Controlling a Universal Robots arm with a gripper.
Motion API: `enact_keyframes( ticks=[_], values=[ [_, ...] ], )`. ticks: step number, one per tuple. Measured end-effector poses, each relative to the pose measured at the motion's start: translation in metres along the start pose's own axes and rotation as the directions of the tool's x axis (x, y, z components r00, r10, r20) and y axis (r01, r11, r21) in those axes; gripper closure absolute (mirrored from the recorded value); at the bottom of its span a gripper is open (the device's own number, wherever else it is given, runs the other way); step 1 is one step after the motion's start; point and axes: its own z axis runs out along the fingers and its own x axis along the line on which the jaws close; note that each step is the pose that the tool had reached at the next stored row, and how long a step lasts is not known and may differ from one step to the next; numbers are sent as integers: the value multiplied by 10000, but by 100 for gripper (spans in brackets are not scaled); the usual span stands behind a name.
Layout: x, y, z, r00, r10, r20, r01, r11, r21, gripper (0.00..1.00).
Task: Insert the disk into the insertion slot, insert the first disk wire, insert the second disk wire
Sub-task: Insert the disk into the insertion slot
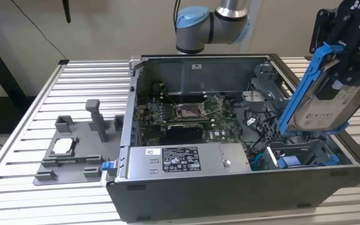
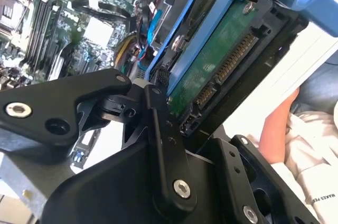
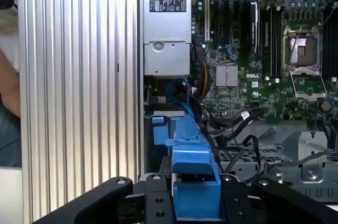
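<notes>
Hand point(image 1: 354, 65) is pinching the disk point(image 1: 318, 101) at its upper end, with the blue carrier clamped between the fingers. The disk is in the air, steeply tilted, over the computer case point(image 1: 230, 192) corner nearest the bench point(image 1: 86, 84) edge on the exterior view's right. Its lower end is just above the insertion slot point(image 1: 302, 152). It's not seated, and I can't tell whether they touch. In the second wrist view the disk's connectors point(image 2: 232, 57) are bare. The grey tray point(image 1: 67, 157) sits on the bench beside the case, well apart from the hand.
</notes>
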Motion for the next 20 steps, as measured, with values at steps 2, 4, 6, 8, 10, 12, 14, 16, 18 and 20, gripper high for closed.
enact_keyframes(
  ticks=[2,4,6,8,10,12,14,16,18,20],
  values=[
    [0,-5,28,10000,1,-6,-1,10000,-2,67],
    [1,-11,60,10000,-1,-5,1,10000,-16,67],
    [4,-15,88,10000,1,-6,-1,10000,-27,67],
    [8,-20,114,10000,0,-9,0,10000,-33,67],
    [13,-26,144,10000,0,-10,0,10000,-38,67],
    [21,-33,174,10000,0,-13,0,10000,-39,67],
    [27,-39,204,10000,1,-15,-1,10000,-39,67],
    [34,-48,237,10000,0,-15,0,10000,-40,67],
    [37,-57,269,10000,0,-16,0,10000,-43,67],
    [43,-68,299,10000,0,-17,0,10000,-47,67]
  ],
)
